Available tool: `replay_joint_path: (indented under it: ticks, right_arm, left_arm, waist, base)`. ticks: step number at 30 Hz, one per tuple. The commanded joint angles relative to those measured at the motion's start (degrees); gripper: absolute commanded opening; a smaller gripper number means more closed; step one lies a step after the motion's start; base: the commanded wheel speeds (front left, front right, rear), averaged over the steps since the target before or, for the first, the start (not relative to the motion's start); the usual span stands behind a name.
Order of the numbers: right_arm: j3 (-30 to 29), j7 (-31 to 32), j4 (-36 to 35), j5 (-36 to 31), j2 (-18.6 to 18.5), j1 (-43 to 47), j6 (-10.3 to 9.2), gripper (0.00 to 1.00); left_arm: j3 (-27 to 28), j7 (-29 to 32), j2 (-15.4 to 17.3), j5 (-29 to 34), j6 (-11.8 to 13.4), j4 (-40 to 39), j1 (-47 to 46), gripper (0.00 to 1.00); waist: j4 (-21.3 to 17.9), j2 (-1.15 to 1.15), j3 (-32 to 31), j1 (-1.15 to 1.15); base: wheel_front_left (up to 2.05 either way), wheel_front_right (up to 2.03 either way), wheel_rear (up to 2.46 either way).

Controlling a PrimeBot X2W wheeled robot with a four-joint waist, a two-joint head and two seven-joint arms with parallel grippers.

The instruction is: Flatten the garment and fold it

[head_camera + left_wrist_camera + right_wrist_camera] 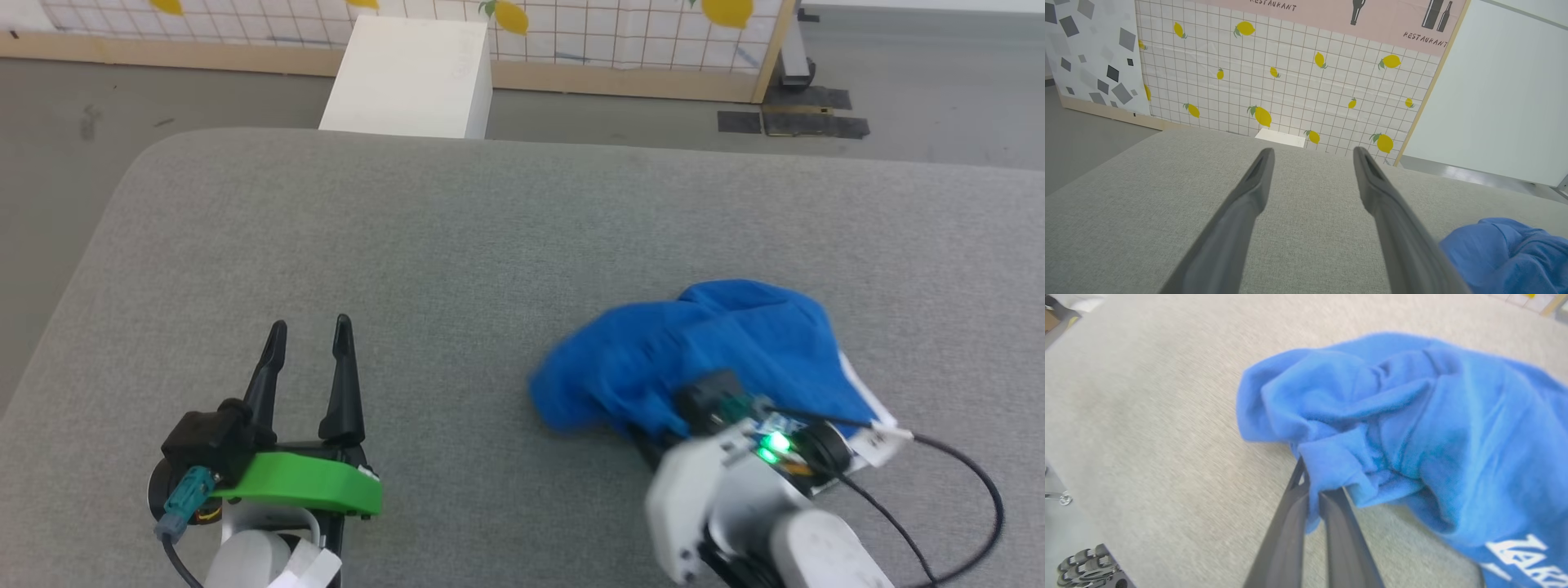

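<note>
In the head view, the garment (702,351) is seen bunched in a blue heap at the lower right of the grey padded surface (457,229), with white trim along its near edge. The right arm's pale wrist (735,482) is set against the heap's near side, presumably so that an edge can be drawn out and the cloth spread. The left gripper (310,325) is held at the lower left, well apart from the cloth, apparently in reserve for a second corner.

In the left wrist view, that gripper's fingers are spread wide over bare upholstery with nothing between them. The garment is glimpsed at the lower right corner.

In the right wrist view, the right gripper (1314,494) is clenched on a fold of the garment's blue edge at mid-frame (the cloth is pinched between the two fingers and drapes over their tips). White lettering is visible at the lower right. Flattening is judged barely begun.
</note>
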Motion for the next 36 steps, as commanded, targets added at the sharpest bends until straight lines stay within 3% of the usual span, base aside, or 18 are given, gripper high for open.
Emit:
replay_joint_path:
  ticks: [1, 6, 11, 17, 24, 30, 31, 32, 36]
  right_arm:
    - [1.8, -0.9, -1.4, 1.0, 0.2, -2.5, -0.08, 0.0]
    - [11.8, -3.7, -5.0, 4.3, -0.1, -15.2, -0.08, 0.0]
    - [13.2, -7.5, -6.5, 7.3, 0.0, -24.9, -0.08, 0.0]
    - [4.3, -9.6, -5.2, 7.1, 0.1, -26.7, -0.08, 0.0]
    - [-11.3, -5.5, 3.1, 0.9, -2.4, -16.1, -0.08, 0.0]
    - [-23.1, -6.4, 8.5, -3.1, -1.3, -7.9, -0.08, 0.0]
    - [-25.2, -6.8, 8.7, -3.6, -1.0, -6.8, -0.08, 0.4]
    - [-27.6, -7.3, 8.6, -4.1, -0.6, -5.8, -0.08, 1.0]
    - [-31.7, -9.2, 5.9, -6.3, 0.0, -2.0, -0.08, 1.0]
  left_arm:
    - [0.1, -0.3, -0.3, 0.0, 0.2, 0.0, -0.1, 1.0]
    - [0.8, -0.3, -0.3, 0.0, 0.3, -0.3, -0.1, 1.0]
    - [0.5, -0.3, -0.3, -0.3, 0.2, -0.4, -0.1, 1.0]
    - [-0.1, -0.3, -0.3, -0.4, 0.2, -0.5, -0.2, 1.0]
    - [-0.7, -0.3, -0.3, -0.4, 0.0, -0.4, 0.3, 1.0]
    - [-1.0, -0.3, -0.3, -0.1, -0.2, -0.3, 0.1, 1.0]
    - [-1.1, -0.3, -0.3, -0.1, -0.3, -0.2, 0.1, 1.0]
    - [-1.2, -0.3, -0.3, 0.0, -0.3, -0.2, 0.0, 1.0]
    - [-1.8, -0.3, -0.3, 0.0, -0.5, 0.2, 0.1, 1.0]
  waist:
    - [-0.6, 0.0, -0.5, 0.0]
    - [-2.0, 0.0, -1.2, 0.0]
    - [-2.4, 0.0, -1.3, 0.0]
    - [-2.2, 0.0, -1.1, 0.0]
    - [-2.5, 0.0, -1.0, 0.0]
    - [-3.1, 0.0, -0.8, 0.0]
    - [-3.2, 0.0, -0.8, 0.0]
    - [-3.3, 0.0, -1.0, 0.0]
    - [-3.2, 0.0, -1.8, 0.0]
  base:
    - [0.0, 0.0, 0.0]
    - [0.0, 0.0, 0.0]
    - [0.0, 0.0, 0.0]
    - [0.0, 0.0, 0.0]
    - [0.0, 0.0, 0.0]
    - [0.0, 0.0, 0.0]
    - [0.0, 0.0, 0.0]
    - [0.0, 0.0, 0.0]
    - [0.0, 0.0, 0.0]
